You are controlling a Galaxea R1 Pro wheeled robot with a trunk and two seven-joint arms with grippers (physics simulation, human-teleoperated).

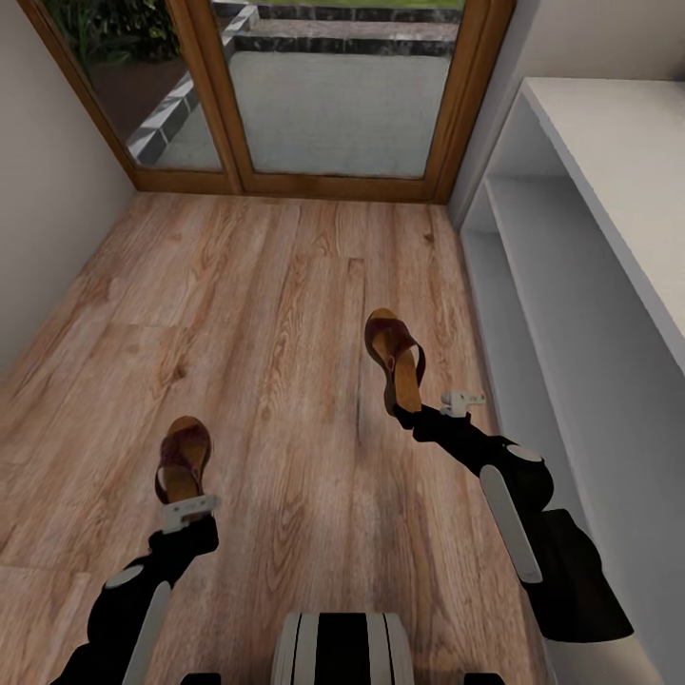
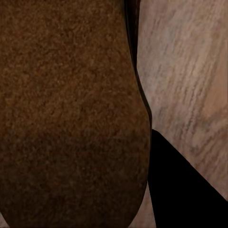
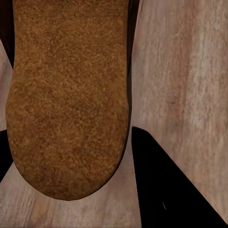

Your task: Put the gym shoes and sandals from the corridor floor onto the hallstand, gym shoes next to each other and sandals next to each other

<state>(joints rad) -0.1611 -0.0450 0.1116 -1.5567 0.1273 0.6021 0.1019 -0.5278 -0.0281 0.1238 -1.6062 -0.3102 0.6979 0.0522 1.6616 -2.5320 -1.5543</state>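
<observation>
A: The left gripper (image 1: pixel 184 506) is closed on the heel end of a brown sandal (image 1: pixel 183 458), with the toe pointing away from the robot. The sandal sits in the air over the corridor floor (image 1: pixel 238 285).

B: And the right gripper (image 1: pixel 411 407)?

A: It is clamped on the heel of the other sandal (image 1: pixel 394 358) and carries it higher and further forward than the left one. The tan footbed and dark strap face up, and the toe is toward the glass door (image 1: pixel 333 86).

B: What do the wrist cameras give?

A: In the left wrist view a dark brown grainy footbed (image 2: pixel 66 109) takes up most of the frame, with wood planks (image 2: pixel 190 71) beside it and one black finger (image 2: pixel 180 190) at the edge. The right wrist view has a lighter tan footbed (image 3: pixel 71 99) with its rounded heel toward the camera, flooring (image 3: pixel 180 71) around it and a black finger (image 3: pixel 166 185) alongside.

B: How do the sandals lie relative to the hallstand (image 1: pixel 609 171)?

A: The white unit runs along the right wall, flat top above open shelves. The right sandal hangs near its front edge without touching it. The left sandal is well apart from it, over the middle-left of the floor. The two sandals are also well apart from each other.

B: Anything else in view?

A: The robot's striped trunk (image 1: pixel 342 647) is at the bottom of the head view, between the two black arms.
</observation>
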